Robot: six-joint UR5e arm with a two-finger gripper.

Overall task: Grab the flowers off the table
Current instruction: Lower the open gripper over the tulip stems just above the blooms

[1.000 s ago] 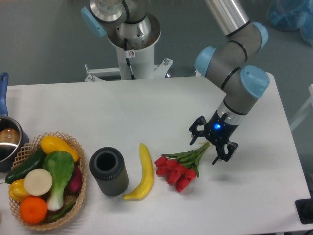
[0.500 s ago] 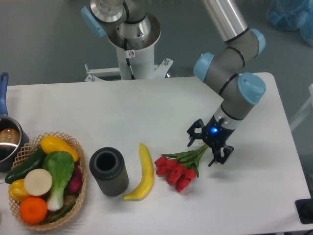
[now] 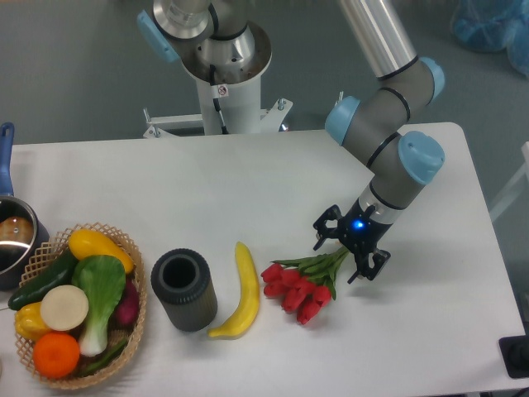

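Currently the gripper (image 3: pixel 347 251), jaws apart astride the stem end of the flowers (image 3: pixel 303 282) lying right of the banana (image 3: pixel 238 290), risks closing beside the thin stems.

A robotics lab, by the look of it. A grey arm (image 3: pixel 388 99) with light-blue joint caps is bolted to a white pedestal (image 3: pixel 225 83) behind a plain white desk (image 3: pixel 248 190), over a bare grey floor (image 3: pixel 74 74). The things set out look like test props: a basket (image 3: pixel 78 306) of toy vegetables, a banana (image 3: pixel 238 294), a dark cup (image 3: pixel 183 289) and a pot (image 3: pixel 12 240).
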